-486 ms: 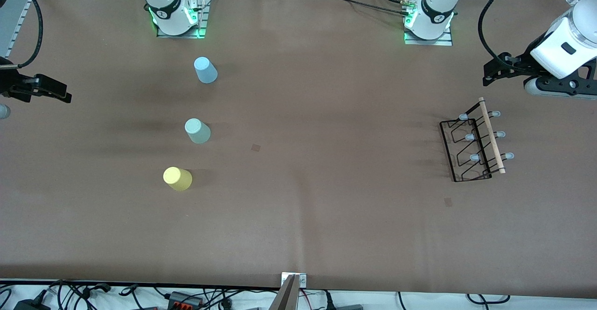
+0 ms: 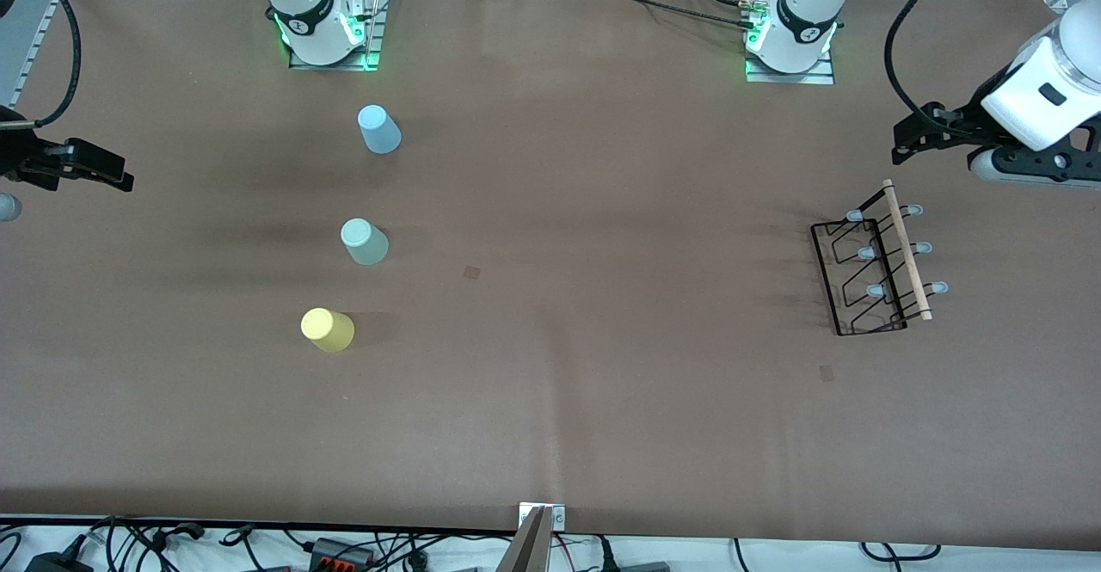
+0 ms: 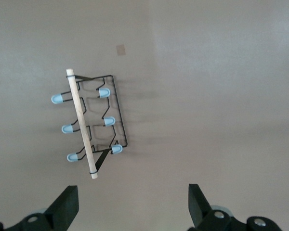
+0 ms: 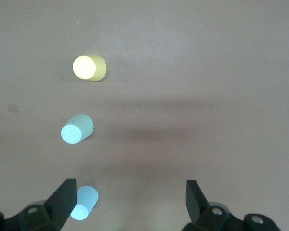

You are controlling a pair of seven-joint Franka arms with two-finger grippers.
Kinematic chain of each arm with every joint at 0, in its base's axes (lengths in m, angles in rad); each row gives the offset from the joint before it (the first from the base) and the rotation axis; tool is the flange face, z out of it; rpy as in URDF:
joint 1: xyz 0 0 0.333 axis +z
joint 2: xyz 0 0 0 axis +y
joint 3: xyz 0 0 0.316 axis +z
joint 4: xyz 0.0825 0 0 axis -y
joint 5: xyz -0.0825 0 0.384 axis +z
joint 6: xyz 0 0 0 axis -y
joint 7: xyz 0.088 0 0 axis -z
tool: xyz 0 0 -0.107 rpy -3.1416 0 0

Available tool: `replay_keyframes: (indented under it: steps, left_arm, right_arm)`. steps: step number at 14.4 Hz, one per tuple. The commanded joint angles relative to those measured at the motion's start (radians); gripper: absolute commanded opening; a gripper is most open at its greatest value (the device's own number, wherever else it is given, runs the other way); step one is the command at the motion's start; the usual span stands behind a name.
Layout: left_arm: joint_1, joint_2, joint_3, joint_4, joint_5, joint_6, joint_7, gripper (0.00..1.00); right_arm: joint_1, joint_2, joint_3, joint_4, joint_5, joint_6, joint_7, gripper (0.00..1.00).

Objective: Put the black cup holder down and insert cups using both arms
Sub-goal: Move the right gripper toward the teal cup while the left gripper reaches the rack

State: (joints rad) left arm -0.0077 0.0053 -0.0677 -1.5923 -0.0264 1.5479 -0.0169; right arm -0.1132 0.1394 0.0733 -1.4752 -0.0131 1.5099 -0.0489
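The black cup holder (image 2: 869,271) stands on the brown table toward the left arm's end, its wooden rod on top; it also shows in the left wrist view (image 3: 89,122). The light blue cup (image 2: 378,129), the mint green cup (image 2: 364,241) and the yellow cup (image 2: 327,329) stand in a row toward the right arm's end, and all show in the right wrist view (image 4: 84,204) (image 4: 77,130) (image 4: 89,68). My left gripper (image 2: 899,138) (image 3: 133,195) is open and empty, up over the table apart from the holder. My right gripper (image 2: 120,175) (image 4: 130,187) is open and empty, over the table's end apart from the cups.
The right arm's base (image 2: 327,34) and the left arm's base (image 2: 791,43) stand along the table's edge farthest from the front camera. Two small brown marks (image 2: 471,272) (image 2: 827,372) lie on the table. Cables (image 2: 344,546) run along the nearest edge.
My left arm has barely moved. The right arm, the cups and the holder have not moved.
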Motion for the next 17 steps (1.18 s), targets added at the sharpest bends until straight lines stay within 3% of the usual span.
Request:
replay_keyframes:
  steps: [1, 4, 6, 9, 12, 14, 17]
  left_arm:
    - [0.005, 0.033, 0.003, 0.055, 0.011, -0.02, -0.008, 1.0]
    - [0.012, 0.035, 0.005, 0.055, 0.011, -0.02, -0.006, 1.0]
    - [0.012, 0.036, 0.005, 0.052, 0.011, -0.02, -0.005, 1.0]
    - [0.009, 0.059, -0.006, 0.051, 0.011, -0.075, 0.005, 1.0]
    - [0.017, 0.081, 0.002, 0.057, -0.001, -0.137, 0.006, 1.0]
    - [0.023, 0.123, 0.005, 0.058, 0.006, -0.134, 0.006, 1.0]
    - [0.031, 0.163, 0.006, 0.061, 0.008, -0.135, 0.009, 1.0]
  right_arm:
    - [0.01, 0.032, 0.008, 0.021, 0.012, -0.028, -0.016, 1.0]
    - [0.033, 0.042, 0.008, 0.018, 0.009, -0.06, -0.014, 1.0]
    - [0.043, 0.036, 0.008, -0.046, 0.007, -0.059, -0.009, 1.0]
    - [0.05, -0.078, 0.008, -0.306, 0.01, 0.189, -0.008, 1.0]
    - [0.062, -0.122, 0.01, -0.506, 0.012, 0.384, 0.014, 1.0]
    - [0.07, -0.142, 0.01, -0.609, 0.012, 0.498, 0.018, 1.0]
    - [0.081, -0.129, 0.01, -0.64, 0.013, 0.521, 0.067, 1.0]
